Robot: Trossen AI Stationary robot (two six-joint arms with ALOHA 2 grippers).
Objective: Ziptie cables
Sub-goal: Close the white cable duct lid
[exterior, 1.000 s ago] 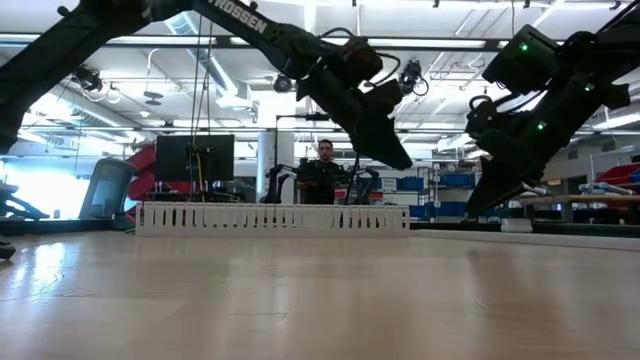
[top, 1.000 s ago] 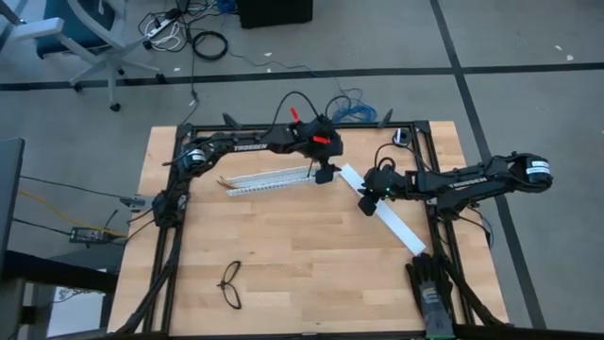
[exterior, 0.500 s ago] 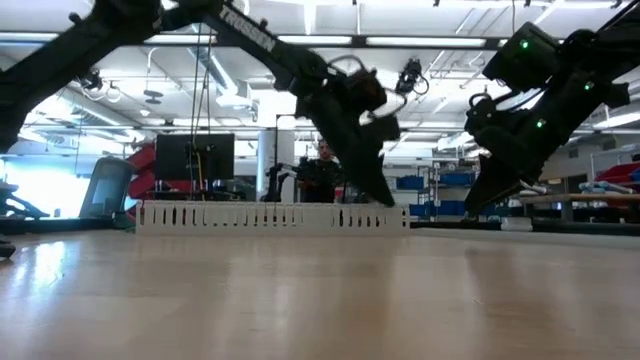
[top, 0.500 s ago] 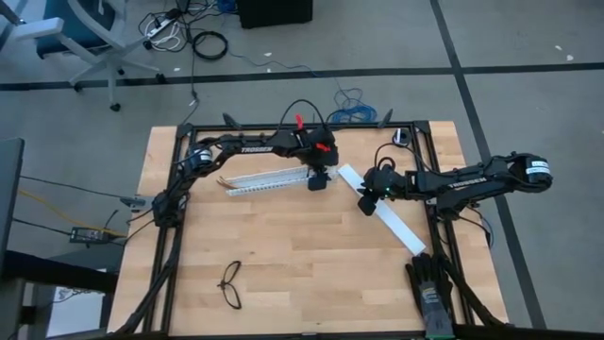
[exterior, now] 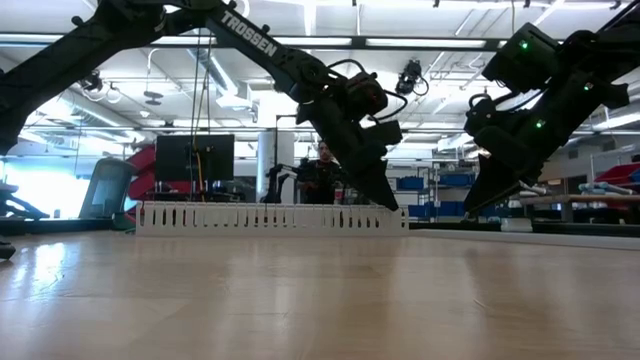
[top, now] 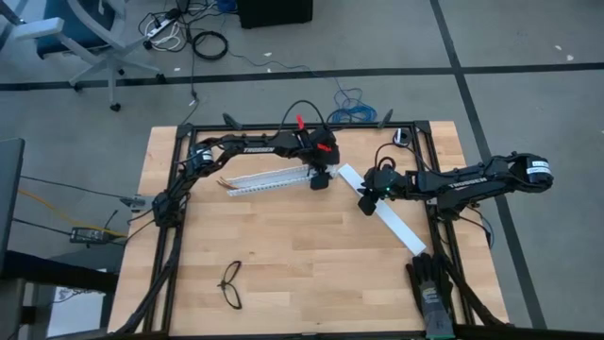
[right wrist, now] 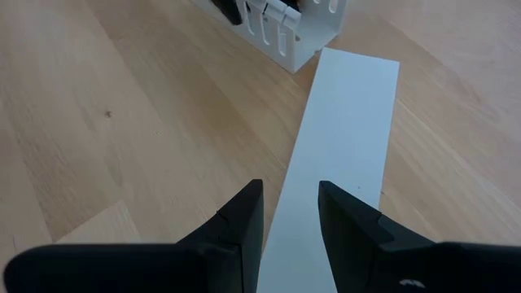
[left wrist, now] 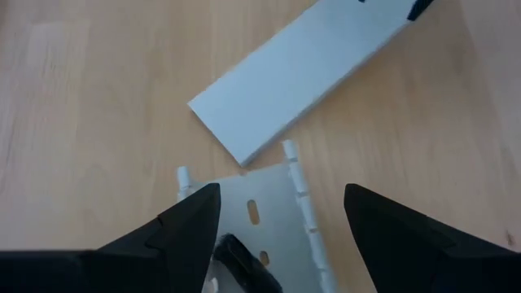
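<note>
Behind the table (top: 283, 264), a workshop with a person showed. Left gripper (left wrist: 277, 224) hung with fingers open over the slotted white duct (top: 269, 177), probably to reach inside. Right gripper (right wrist: 290, 213), fingers parted, empty, hovered over the white strip (right wrist: 346, 146). Cables: visible; ziptie: not visible.
</note>
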